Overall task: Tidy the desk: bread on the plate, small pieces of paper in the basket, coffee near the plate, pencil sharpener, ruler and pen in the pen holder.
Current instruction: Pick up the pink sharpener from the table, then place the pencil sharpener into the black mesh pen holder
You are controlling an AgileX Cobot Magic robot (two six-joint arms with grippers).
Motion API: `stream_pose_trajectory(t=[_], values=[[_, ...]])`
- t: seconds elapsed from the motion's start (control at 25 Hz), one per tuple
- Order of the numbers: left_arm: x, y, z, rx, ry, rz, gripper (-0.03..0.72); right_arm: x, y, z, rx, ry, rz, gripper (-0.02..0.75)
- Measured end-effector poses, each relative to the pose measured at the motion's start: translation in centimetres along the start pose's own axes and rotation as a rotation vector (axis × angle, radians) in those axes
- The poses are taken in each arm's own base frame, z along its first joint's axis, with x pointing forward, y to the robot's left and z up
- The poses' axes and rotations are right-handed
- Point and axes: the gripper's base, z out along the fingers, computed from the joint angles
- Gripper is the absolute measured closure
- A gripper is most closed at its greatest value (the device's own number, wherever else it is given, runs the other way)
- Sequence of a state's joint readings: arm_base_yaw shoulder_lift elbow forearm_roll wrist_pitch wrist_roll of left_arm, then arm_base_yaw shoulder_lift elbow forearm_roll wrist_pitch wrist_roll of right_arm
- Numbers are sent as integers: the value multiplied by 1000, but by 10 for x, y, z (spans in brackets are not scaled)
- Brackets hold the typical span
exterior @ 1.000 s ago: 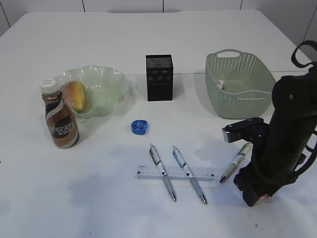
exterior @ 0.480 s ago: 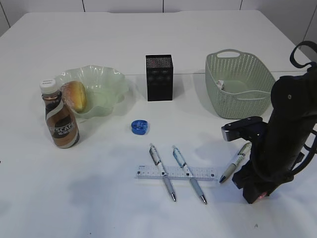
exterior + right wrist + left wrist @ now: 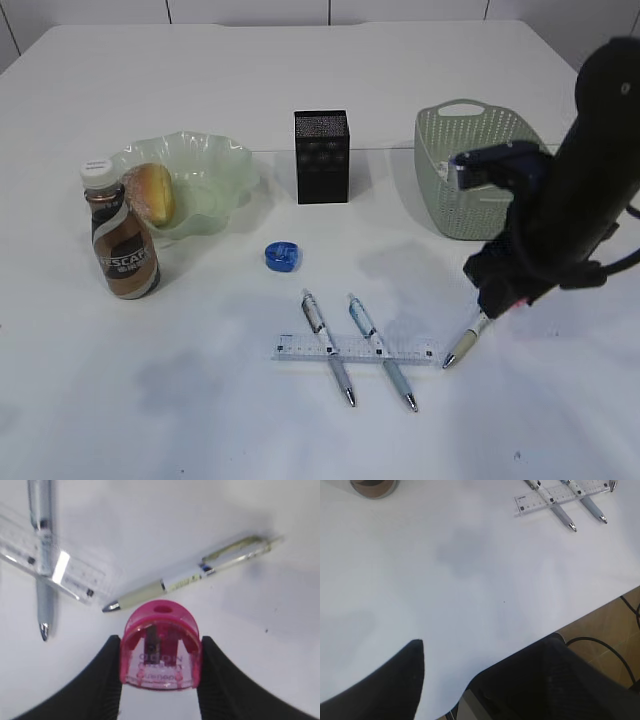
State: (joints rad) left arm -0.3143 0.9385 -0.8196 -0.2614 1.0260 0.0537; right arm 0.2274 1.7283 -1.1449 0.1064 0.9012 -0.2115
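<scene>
My right gripper (image 3: 160, 666) is shut on a pink pencil sharpener (image 3: 161, 645) and holds it above the table; in the exterior view the right gripper (image 3: 497, 292) hangs over a pen (image 3: 466, 343). Two more pens (image 3: 328, 347) lie across the clear ruler (image 3: 300, 350). A blue pencil sharpener (image 3: 281, 256) sits further back, in front of the black pen holder (image 3: 322, 157). Bread (image 3: 152, 192) lies on the green plate (image 3: 205, 185), with the coffee bottle (image 3: 120, 235) beside it. A small white piece of paper shows in the green basket. My left gripper (image 3: 470, 680) is open over the table's front edge.
The green basket (image 3: 470, 170) stands at the back right, partly behind my right arm. In the left wrist view the table's front edge (image 3: 580, 616) runs close by, with floor and cables beyond it.
My right arm has risen from the table and swung back toward the basket, its jaws closed on the pink sharpener. Everything else has stayed in place.
</scene>
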Motion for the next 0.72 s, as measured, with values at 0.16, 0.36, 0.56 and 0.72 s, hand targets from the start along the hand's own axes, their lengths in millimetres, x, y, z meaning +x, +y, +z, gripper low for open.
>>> stream_pose_trajectory(t=[0.16,0.36,0.56,0.72], values=[[0,0,0,0,0,0,161,-22,1,-30,-5,-120,4,426],[0,0,0,0,0,0,161,-57,4,-70,-31,-357,27,426],[0,0,0,0,0,0,161,-75,4,-89,-21,-529,19,426],[0,0,0,0,0,0,161,-87,4,-99,-14,-664,-8,426]])
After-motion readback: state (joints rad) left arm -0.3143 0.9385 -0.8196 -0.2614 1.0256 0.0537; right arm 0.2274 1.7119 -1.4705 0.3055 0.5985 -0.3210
